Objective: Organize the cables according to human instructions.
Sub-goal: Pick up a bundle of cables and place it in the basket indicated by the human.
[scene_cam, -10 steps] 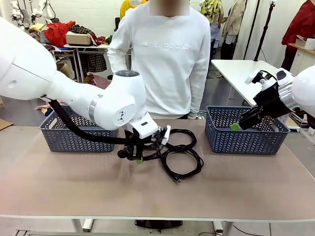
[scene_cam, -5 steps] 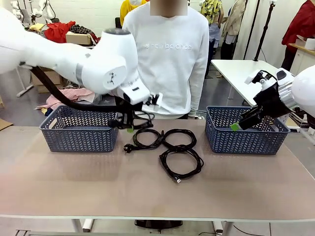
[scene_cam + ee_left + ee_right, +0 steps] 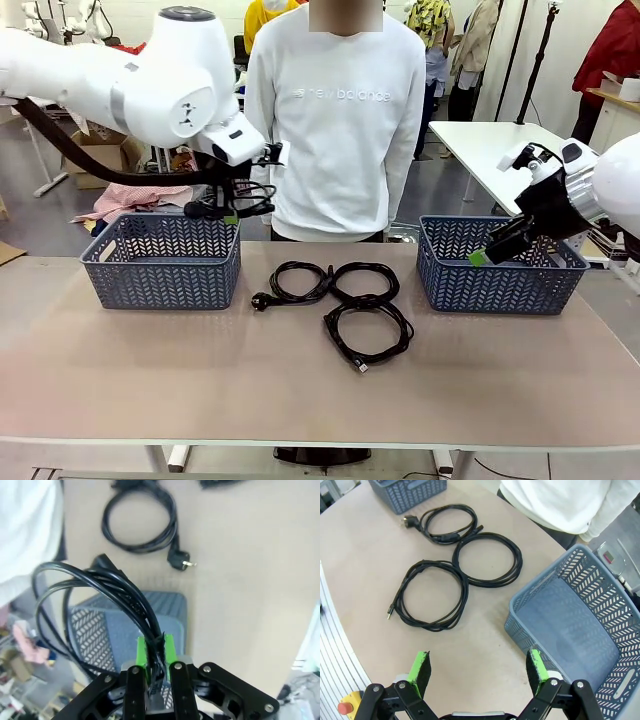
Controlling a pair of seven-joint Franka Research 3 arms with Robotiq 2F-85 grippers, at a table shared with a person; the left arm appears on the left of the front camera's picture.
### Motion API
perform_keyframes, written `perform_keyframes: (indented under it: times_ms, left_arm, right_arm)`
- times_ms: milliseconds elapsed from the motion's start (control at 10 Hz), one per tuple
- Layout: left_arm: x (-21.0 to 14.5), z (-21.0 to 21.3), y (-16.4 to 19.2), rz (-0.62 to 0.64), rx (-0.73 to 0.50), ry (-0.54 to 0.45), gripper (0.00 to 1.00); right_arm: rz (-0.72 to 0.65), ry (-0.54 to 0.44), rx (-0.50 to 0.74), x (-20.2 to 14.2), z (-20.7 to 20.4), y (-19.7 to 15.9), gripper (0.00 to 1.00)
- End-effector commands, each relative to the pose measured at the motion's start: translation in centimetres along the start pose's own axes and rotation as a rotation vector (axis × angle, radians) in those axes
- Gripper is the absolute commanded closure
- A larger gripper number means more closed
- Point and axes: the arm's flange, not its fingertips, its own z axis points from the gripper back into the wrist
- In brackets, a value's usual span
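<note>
My left gripper [image 3: 232,214] is shut on one black cable coil [image 3: 243,197], which hangs in the air over the right end of the left blue basket [image 3: 160,262]. In the left wrist view the green pads [image 3: 142,651] pinch the looped cable [image 3: 100,587] above that basket [image 3: 125,630]. Three coiled cables lie mid-table: one with a plug [image 3: 296,283], one beside it [image 3: 366,279], one nearer me [image 3: 368,331]. My right gripper [image 3: 482,255] is open over the right blue basket [image 3: 500,272]. The person in a white sweatshirt [image 3: 340,120] stands behind the table.
The right wrist view looks down past my open right gripper [image 3: 479,666] into the right basket [image 3: 575,625], with the three cables [image 3: 487,560] on the table to its left. Bare tabletop runs along the near edge. Clutter and other tables stand behind the person.
My left arm lifted one cable off the pile mid-table and carried it up and left, to above the left basket. The right arm has not moved.
</note>
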Motion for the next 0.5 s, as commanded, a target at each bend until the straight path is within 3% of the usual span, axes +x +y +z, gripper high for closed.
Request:
perform_keyframes:
  times_ms: [0, 400]
  left_arm:
    - [-2.6, 0.2, 0.9, 0.063, 0.02, 0.007, 1.0]
    - [-7.0, -0.6, 2.1, 0.152, 0.002, -0.018, 1.0]
  right_arm:
    - [-0.002, -0.006, 0.008, -0.1, 0.0, -0.2, 0.0]
    - [-0.002, -0.006, 0.008, -0.1, 0.0, -0.2, 0.0]
